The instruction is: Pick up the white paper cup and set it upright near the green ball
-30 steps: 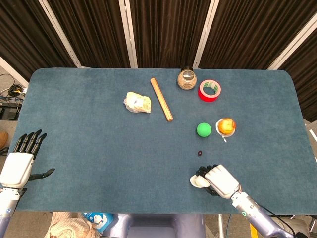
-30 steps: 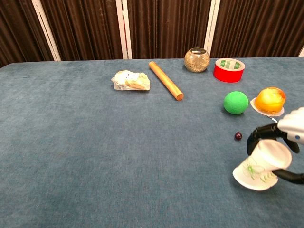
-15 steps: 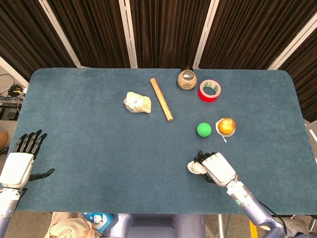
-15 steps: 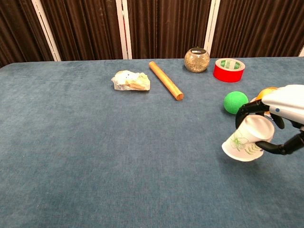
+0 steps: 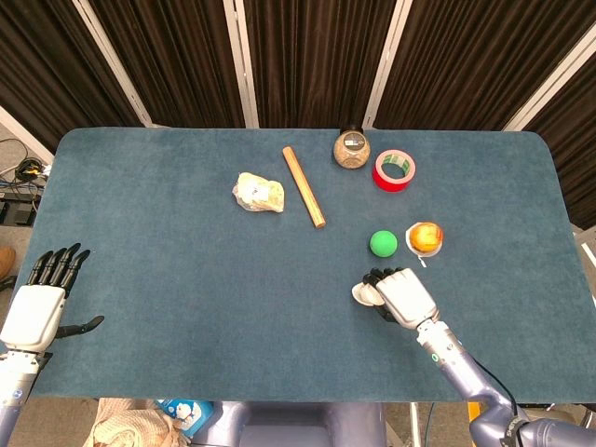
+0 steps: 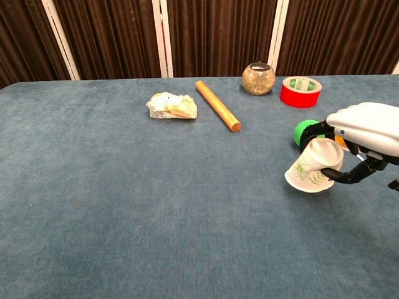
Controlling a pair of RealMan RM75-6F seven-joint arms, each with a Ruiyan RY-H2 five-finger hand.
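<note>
My right robot hand [image 6: 365,134] has fingers wrapped round white paper cup [image 6: 313,167], lifted clear of desk [image 6: 124,205], right of centre in chest view. Cup long axis tilted, mouth facing lower left of frame, base inside palm. Green ball [image 5: 383,243] just above robot hand in head view, near. I judge: rotate mouth up before lowering beside ball. Left robot hand [image 5: 37,303] lower left, fingers spread, empty, far off.

White paper cup [image 6: 313,167] with a green leaf print, bright green ball [image 5: 383,243], red tape roll [image 5: 394,169], tan wooden rod [image 5: 304,186], all on a teal-blue desk [image 5: 186,279]; dark brown curtains [image 5: 307,56] behind.
</note>
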